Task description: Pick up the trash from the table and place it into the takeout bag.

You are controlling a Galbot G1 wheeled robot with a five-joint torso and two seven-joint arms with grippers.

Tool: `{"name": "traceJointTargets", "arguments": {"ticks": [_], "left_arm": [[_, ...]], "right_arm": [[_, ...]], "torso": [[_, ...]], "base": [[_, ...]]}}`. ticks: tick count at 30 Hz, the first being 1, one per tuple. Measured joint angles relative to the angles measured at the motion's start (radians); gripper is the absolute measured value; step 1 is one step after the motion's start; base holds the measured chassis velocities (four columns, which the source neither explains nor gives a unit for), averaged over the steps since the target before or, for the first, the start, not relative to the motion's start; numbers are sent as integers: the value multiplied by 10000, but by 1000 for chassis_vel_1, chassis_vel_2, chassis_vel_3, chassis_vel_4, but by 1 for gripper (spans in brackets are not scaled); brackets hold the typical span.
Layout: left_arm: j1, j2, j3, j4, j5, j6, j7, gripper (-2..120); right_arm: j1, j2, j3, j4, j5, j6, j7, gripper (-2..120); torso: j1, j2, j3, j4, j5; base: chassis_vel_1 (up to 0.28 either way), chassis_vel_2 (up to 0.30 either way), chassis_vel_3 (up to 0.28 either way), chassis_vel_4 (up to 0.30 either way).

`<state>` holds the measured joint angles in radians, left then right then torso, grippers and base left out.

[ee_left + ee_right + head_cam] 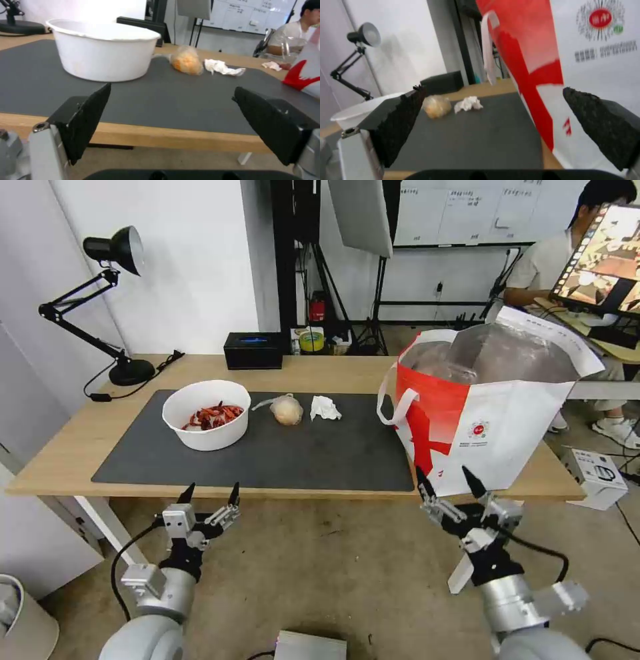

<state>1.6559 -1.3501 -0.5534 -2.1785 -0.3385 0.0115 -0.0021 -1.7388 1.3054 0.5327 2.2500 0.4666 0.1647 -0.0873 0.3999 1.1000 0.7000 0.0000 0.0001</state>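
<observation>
Both grippers, left (209, 493) and right (445, 479), gape empty, the right one before the upright, open-topped takeout bag (493, 413)

Right gripper (493, 117): dark fingers (400, 125) stood wide apart, nothing between them. Takeout bag (586, 87): red-and-white, round logo, white loop handle, standing just right of the dark grey mat (480, 140). On the mat: crumpled white tissue (468, 104) just beside bagged beige lump (436, 107); white bowl (356, 112) partly hidden. Behind: black tissue box (443, 83), desk lamp (356, 50)

From my left wrist, the white bowl (105, 50) hides its contents behind its wall; the takeout bag (305, 75) is cut off at the edge.
</observation>
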Motion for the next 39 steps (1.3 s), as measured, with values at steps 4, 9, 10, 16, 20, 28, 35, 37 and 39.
{"name": "traceJointTargets", "arguments": {"ticks": [4, 9, 10, 16, 20, 28, 35, 37, 39], "left_arm": [[93, -78, 35, -8, 66, -166, 121, 100], [224, -208, 81, -19, 222, -343, 276, 100], [224, -208, 81, -19, 222, -343, 276, 100], [563, -382, 167, -13, 660, -626, 439, 100], [536, -356, 164, -16, 698, -658, 454, 100], [434, -312, 142, 132, 688, -671, 473, 100], [321, -339, 138, 224, 662, -673, 478, 100], [298, -369, 125, 251, 657, -672, 478, 100], [289, -390, 116, 260, 654, -673, 479, 100]], "right_arm": [[-16, 173, -139, -250, -309, 168, -17, 100], [137, 221, -194, -810, -1122, 445, 0, 100], [137, 221, -194, -810, -1122, 445, 0, 100], [225, 240, -206, -1052, -1752, 492, 389, 100], [201, 327, -237, -1066, -1824, 492, 457, 100], [231, 393, -342, -1144, -1848, 470, 472, 100], [445, 317, -694, -1162, -1817, 366, 476, 100], [620, 225, -887, -1201, -1784, 283, 480, 100], [801, 118, -1064, -1236, -1709, 221, 498, 100]], "torso": [[0, 0, 0, 0, -1], [0, 0, 0, 0, 0], [0, 0, 0, 0, 0], [0, 0, 0, 0, 0], [0, 0, 0, 0, -1], [0, 0, 0, 0, -1], [0, 0, 0, 0, -1], [0, 0, 0, 0, -1], [0, 0, 1, -1, -1]], "base": [[0, 0, 0, 0], [0, 0, 0, 0], [0, 0, 0, 0], [0, 0, 0, 0], [0, 0, 0, 0], [0, 0, 0, 0], [0, 0, 0, 0], [0, 0, 0, 0], [0, 0, 0, 0]]}}
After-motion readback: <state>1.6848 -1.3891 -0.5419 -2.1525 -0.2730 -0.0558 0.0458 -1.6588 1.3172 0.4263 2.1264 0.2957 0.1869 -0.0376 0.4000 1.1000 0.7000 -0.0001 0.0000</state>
